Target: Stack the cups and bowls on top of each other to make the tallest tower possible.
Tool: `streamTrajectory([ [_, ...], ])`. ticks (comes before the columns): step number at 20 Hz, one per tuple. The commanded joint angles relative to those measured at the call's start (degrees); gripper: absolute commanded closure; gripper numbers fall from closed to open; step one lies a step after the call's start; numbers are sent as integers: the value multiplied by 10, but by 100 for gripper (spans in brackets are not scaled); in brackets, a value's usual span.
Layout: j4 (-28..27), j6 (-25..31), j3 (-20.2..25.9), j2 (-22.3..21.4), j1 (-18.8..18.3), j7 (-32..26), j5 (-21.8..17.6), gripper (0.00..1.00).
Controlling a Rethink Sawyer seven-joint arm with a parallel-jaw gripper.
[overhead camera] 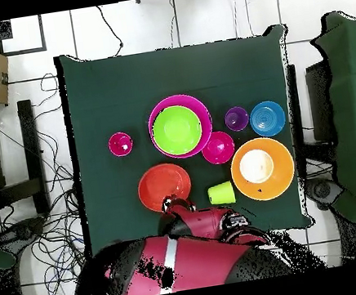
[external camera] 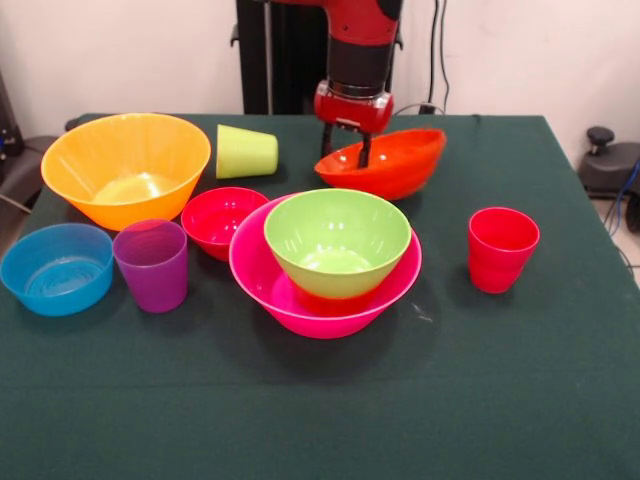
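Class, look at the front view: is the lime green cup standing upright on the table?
No. The lime green cup lies tipped on its side, between the yellow-orange bowl and the orange-red bowl.

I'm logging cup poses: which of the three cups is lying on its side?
The lime green cup, behind the small red bowl; the purple cup and red cup stand upright.

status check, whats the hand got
Hand open at orange-red bowl, tilted. Tower: green bowl in pink. Lime cup on its side nearby.
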Motion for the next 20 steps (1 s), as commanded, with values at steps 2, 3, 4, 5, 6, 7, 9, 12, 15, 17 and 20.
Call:
streamTrajectory([
  [2,-41,61,103,-44,-28,39,2,0],
  [3,-40,70,111,-51,-32,35,2,0],
  [4,-39,75,116,-55,-36,33,2,0],
  [5,-39,80,122,-59,-40,31,1,0],
  [6,-39,81,125,-60,-42,30,1,0],
  [7,-39,80,132,-60,-47,31,0,0],
  [9,-40,74,138,-56,-52,33,-2,0],
  [12,-43,67,139,-49,-51,33,-3,0],
  [15,-44,55,134,-38,-47,34,-5,0],
  [17,-47,44,124,-27,-40,36,-4,0],
  [20,-48,37,105,-20,-24,38,1,0],
])
